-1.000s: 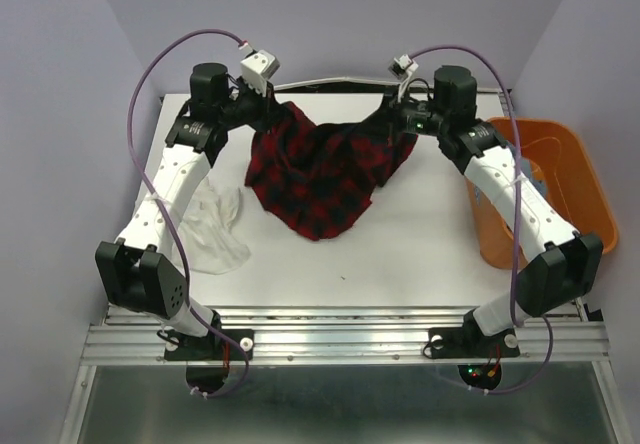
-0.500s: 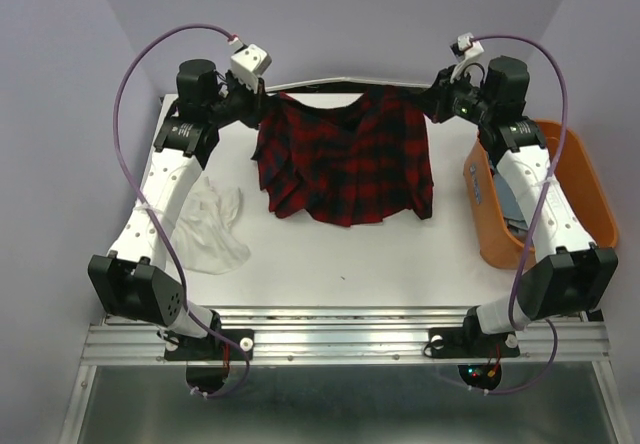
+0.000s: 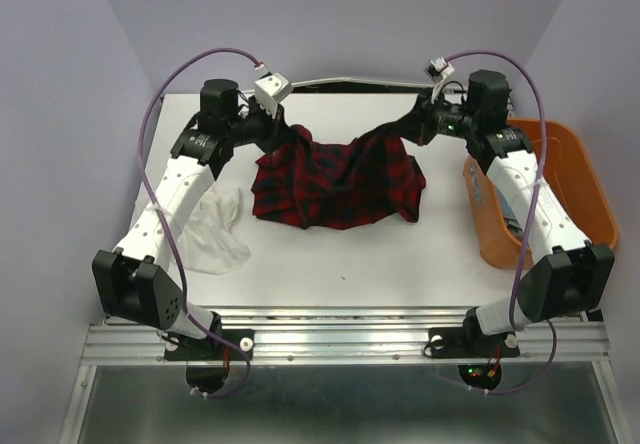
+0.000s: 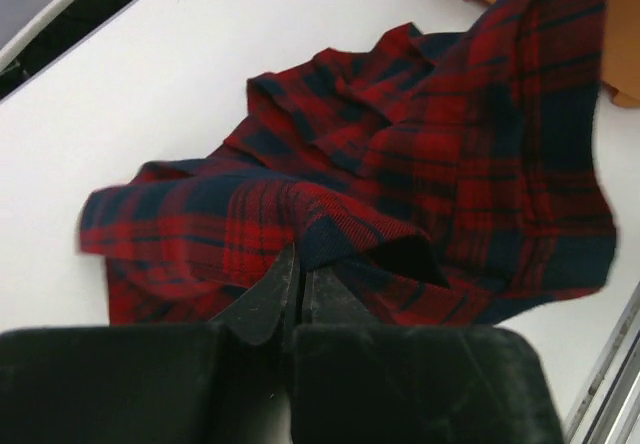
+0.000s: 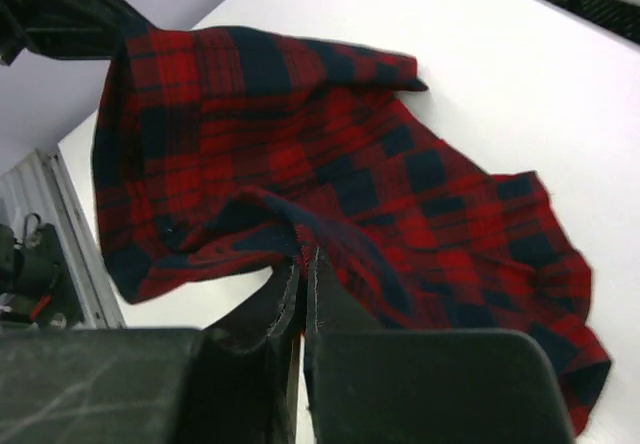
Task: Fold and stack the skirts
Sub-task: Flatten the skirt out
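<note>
The red-and-black plaid skirt [image 3: 335, 182] hangs between my two grippers over the back middle of the table, its lower part bunched on the surface. My left gripper [image 3: 278, 136] is shut on its left top edge [image 4: 330, 229]. My right gripper [image 3: 398, 131] is shut on its right top edge [image 5: 300, 239]. The thin white skirt [image 3: 215, 229] lies crumpled at the left, under my left arm. A bit of blue denim [image 3: 508, 204] shows inside the orange tub, mostly hidden by my right arm.
The orange plastic tub [image 3: 580, 179] stands on the table's right end, beside my right arm. The white table [image 3: 340, 264] has a metal rail along its front edge. Purple walls close in the back and sides.
Both grippers have moved inward and down from the spread position half a second ago. The plaid skirt, which hung stretched wide, now sags in the middle and bunches on the table.
</note>
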`<action>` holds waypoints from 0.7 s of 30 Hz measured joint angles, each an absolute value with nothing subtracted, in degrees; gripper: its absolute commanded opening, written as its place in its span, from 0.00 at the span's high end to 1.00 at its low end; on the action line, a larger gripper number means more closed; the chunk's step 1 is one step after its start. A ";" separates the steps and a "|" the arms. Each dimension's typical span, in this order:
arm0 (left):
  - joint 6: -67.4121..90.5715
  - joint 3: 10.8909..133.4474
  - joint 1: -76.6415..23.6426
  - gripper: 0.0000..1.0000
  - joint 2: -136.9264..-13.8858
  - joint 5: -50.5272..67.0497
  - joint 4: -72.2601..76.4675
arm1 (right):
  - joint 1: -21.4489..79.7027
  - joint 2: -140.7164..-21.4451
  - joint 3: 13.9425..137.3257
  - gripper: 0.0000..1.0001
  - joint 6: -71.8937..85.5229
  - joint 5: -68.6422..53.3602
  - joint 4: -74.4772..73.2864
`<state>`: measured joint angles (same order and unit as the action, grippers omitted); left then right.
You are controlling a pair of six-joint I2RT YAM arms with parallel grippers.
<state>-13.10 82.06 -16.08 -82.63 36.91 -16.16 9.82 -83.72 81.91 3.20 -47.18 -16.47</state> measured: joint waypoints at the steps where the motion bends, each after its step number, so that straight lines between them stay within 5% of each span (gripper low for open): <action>1: -13.26 82.00 -16.29 1.00 -82.63 36.14 -16.91 | 9.85 -83.72 82.56 0.99 1.30 -46.76 -17.80; 9: -17.26 98.65 -9.72 1.00 -91.53 27.99 -21.98 | 9.28 -86.35 97.69 0.99 -7.60 -41.01 -25.69; 21: -22.79 102.98 -9.50 1.00 -107.57 25.04 -23.18 | 13.93 -88.84 81.03 0.99 1.10 -47.72 -25.23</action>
